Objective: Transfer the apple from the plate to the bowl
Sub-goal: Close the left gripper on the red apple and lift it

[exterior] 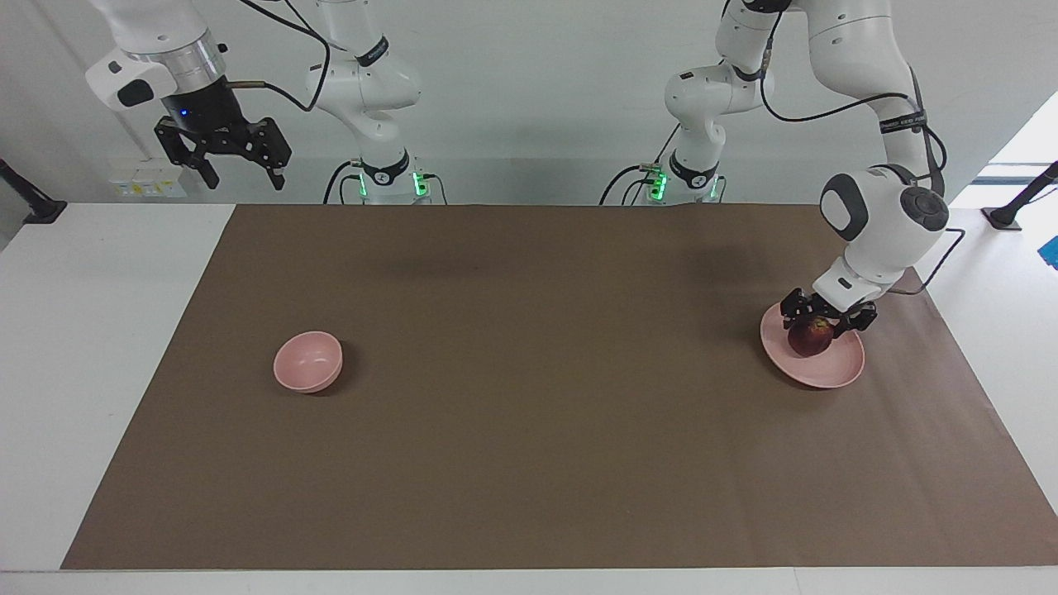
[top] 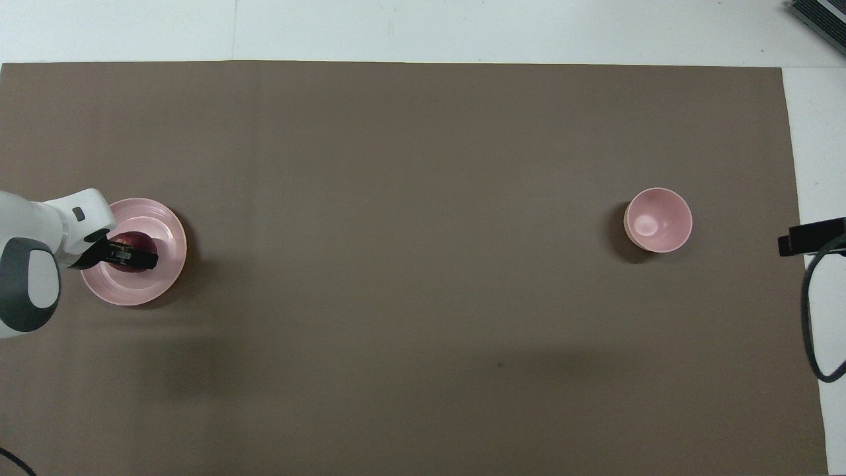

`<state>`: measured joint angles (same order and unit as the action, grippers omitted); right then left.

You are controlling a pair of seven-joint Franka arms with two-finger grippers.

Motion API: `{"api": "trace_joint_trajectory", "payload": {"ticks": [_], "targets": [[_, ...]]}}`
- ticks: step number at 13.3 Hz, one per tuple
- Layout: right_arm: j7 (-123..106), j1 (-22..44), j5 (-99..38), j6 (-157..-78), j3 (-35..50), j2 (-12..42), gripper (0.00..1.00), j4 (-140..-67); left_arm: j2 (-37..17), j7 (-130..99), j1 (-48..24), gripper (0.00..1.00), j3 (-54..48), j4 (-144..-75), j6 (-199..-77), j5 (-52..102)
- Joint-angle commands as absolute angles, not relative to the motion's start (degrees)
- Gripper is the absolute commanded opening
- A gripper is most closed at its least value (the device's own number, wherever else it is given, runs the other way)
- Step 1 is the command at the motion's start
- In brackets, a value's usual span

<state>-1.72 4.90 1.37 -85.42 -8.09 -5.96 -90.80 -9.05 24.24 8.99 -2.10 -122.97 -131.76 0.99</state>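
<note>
The dark red apple (exterior: 810, 339) lies on the pale pink plate (exterior: 826, 373) at the left arm's end of the table. My left gripper (exterior: 829, 318) is down over the plate, with its open fingers around the apple. In the overhead view the left gripper (top: 132, 256) covers most of the apple (top: 135, 240) on the plate (top: 165, 248). The small pink bowl (exterior: 307, 360) stands empty toward the right arm's end and also shows in the overhead view (top: 658, 219). My right gripper (exterior: 241, 172) is open and waits high up near its base.
A brown mat (exterior: 545, 397) covers most of the white table. The bowl and the plate stand far apart on it, with bare mat between them. Part of the right arm and its cable (top: 811, 311) show at the overhead view's edge.
</note>
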Motion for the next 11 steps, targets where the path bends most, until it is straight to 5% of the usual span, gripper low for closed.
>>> {"api": "trace_joint_trajectory", "payload": {"ticks": [1, 2, 6, 7, 11], "targets": [[-2.29, 4.75, 0.53, -86.22, -8.09, -6.33, 1.00, -91.32, -9.32, 24.61, 8.96, 1.00, -2.29, -124.01, -133.77, 1.32], [-2.29, 4.75, 0.53, -86.22, -8.09, -6.33, 1.00, -91.32, -9.32, 24.61, 9.14, 0.99, -2.29, -124.01, -133.60, 1.32], [-2.29, 4.75, 0.53, -86.22, -8.09, -6.33, 1.00, -91.32, -9.32, 24.61, 9.41, 0.12, -2.20, -123.93, -133.07, 1.32], [-2.29, 4.75, 0.53, -86.31, -8.09, -6.33, 1.00, -91.32, -9.40, 24.52, 9.40, 0.00, -2.28, -123.58, -132.89, 1.23], [-2.29, 4.75, 0.53, -86.31, -8.00, -6.33, 1.00, -91.23, -9.32, 23.74, 9.06, 0.00, -2.20, -122.53, -132.02, 1.05]]}}
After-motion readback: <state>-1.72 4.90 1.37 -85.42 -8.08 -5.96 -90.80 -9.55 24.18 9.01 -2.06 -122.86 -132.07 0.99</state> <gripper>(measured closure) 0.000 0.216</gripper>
